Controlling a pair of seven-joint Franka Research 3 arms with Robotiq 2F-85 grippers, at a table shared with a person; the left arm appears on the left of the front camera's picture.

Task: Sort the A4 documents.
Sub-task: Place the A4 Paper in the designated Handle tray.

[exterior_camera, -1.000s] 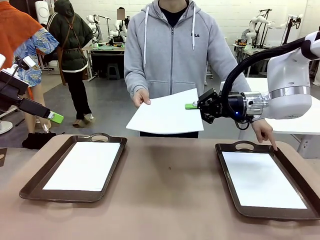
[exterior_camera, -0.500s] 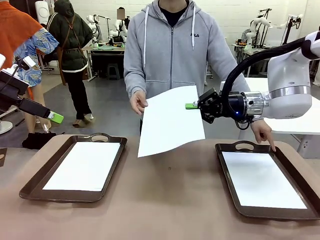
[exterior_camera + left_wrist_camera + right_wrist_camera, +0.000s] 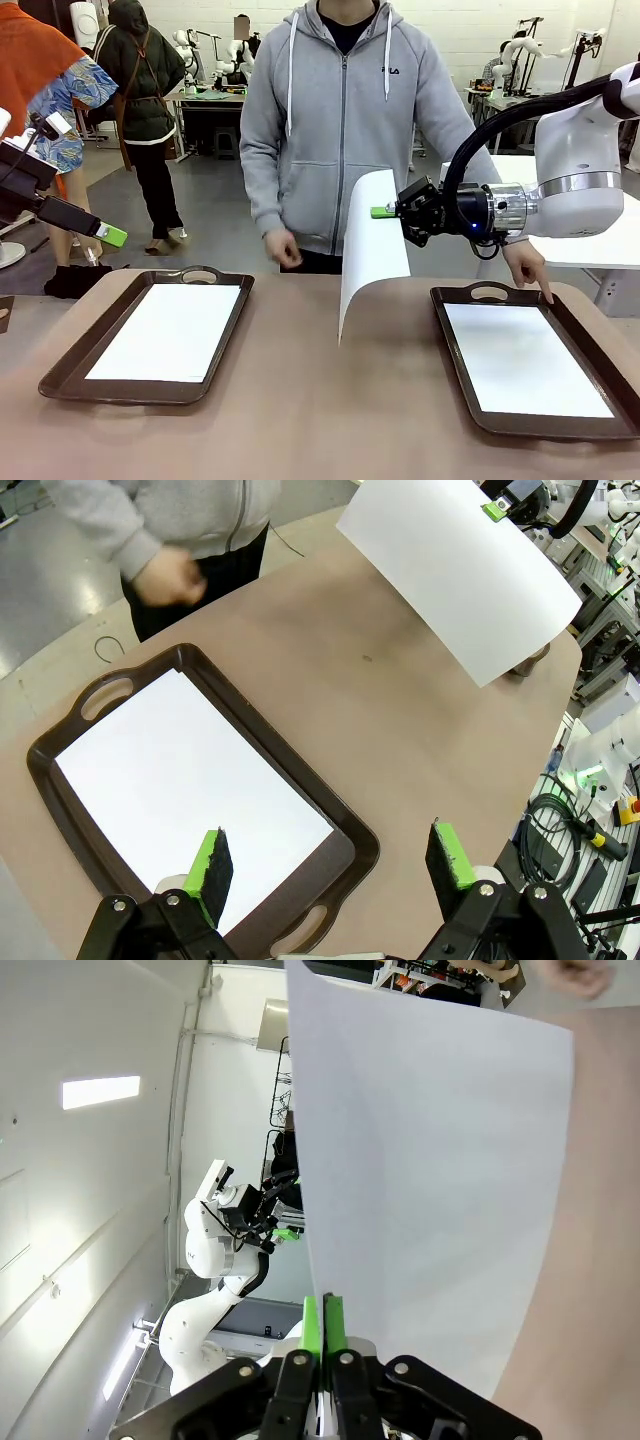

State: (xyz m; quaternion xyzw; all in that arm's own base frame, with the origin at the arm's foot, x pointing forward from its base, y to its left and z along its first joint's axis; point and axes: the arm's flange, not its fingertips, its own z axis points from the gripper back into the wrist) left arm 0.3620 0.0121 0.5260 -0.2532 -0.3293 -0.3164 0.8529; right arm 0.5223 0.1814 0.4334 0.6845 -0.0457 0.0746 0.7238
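White paper hangs from the right end effector, whose green pads are pinched tight on the sheet's right edge; the A4 document droops curled above the counter, near twelve o'clock of its middle. Left tray at nine o'clock and right tray at three o'clock each hold a flat sheet. The left end effector hovers over the left tray, fingers spread wide, empty. The person's hand touches the right tray's far rim.
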